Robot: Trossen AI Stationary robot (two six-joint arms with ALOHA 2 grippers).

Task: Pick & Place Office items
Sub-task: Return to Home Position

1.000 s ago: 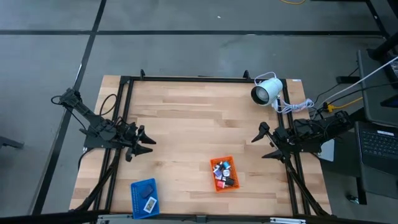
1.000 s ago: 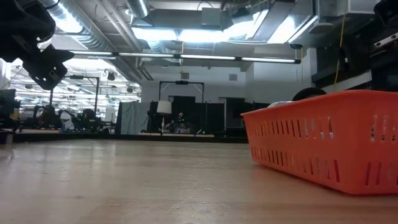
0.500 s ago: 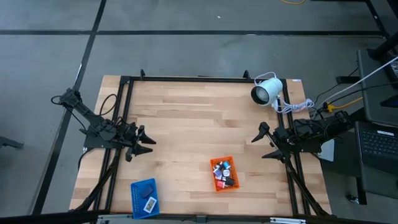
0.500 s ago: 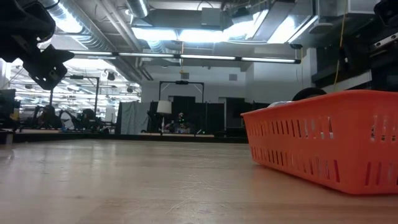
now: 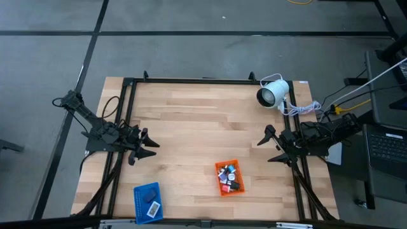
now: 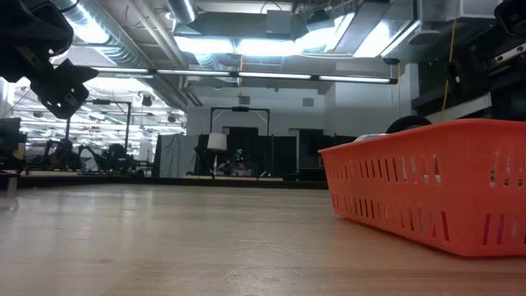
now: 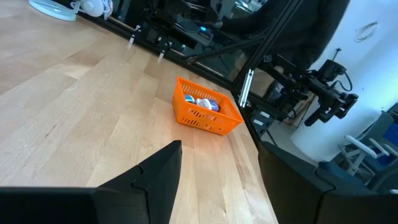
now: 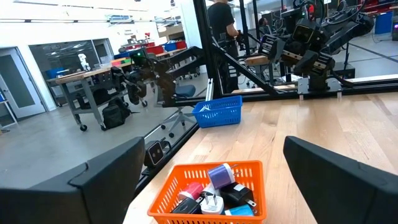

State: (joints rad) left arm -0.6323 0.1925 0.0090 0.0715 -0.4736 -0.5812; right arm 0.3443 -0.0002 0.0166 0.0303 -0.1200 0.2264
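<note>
Small office items, red, light-blue, purple, black and white pieces, lie piled in the orange tray [image 5: 228,177] near the table's near edge; the tray also shows in the right wrist view [image 8: 211,190], the left wrist view [image 7: 205,114] and the low view [image 6: 436,181]. A dark-blue flat piece and a white piece lie in the blue tray [image 5: 147,201] at the near-left corner. My left gripper [image 5: 149,144] hovers open over the table's left side. My right gripper [image 5: 268,146] hovers open over the right side. Neither touches anything.
A white round lamp-like device [image 5: 272,93] with a coiled white cable stands at the far-right corner. A black frame rail runs along the table's edges [image 5: 191,81]. Bare wood lies between the two grippers. A person stands beyond the table in the right wrist view [image 8: 221,25].
</note>
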